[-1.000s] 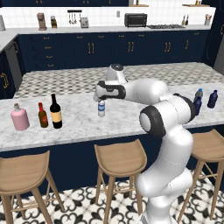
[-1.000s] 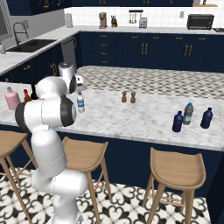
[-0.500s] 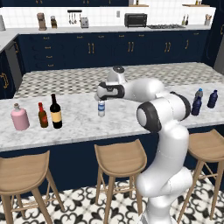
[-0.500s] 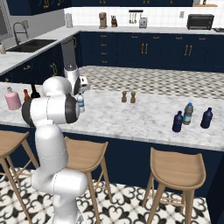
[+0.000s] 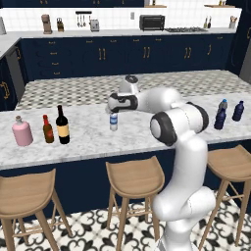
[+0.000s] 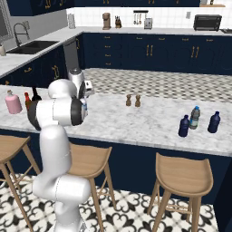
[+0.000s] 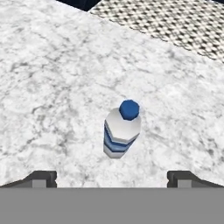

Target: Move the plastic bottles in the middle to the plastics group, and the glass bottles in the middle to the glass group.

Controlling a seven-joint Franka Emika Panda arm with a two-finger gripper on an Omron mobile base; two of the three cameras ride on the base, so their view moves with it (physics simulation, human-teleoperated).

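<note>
Marble bench (image 5: pixel 147 130) runs across the kitchen, with three wooden stools tucked under its near edge. Our white arm reaches out to its left over the bench top, and its end effector (image 5: pixel 113 103) hangs just above a small clear plastic bottle (image 5: pixel 113 121) that stands upright near the middle of the bench. In the hand view we look down on this bottle (image 7: pixel 122 129): it has a blue-striped label and its cap looks blue there, and the two dark fingertips (image 7: pixel 40 178) sit spread wide at either side of the picture, well apart from the bottle and pinching nothing. At the far left end of the bench, a pink round jug (image 5: pixel 22 132), a small brown bottle with a red top (image 5: pixel 47 129) and a tall black wine bottle (image 5: pixel 62 125) stand in a row, close beside one another. At the far right end, three small bottles stand together: a dark blue bottle (image 5: pixel 220 118) in front, a clear greyish bottle with a blue cap (image 5: pixel 223 105) just behind it, and another dark blue bottle (image 5: pixel 238 111) to their right. From the right base view we also see two small brown shakers (image 6: pixel 132 100) standing side by side further back on the bench.
</note>
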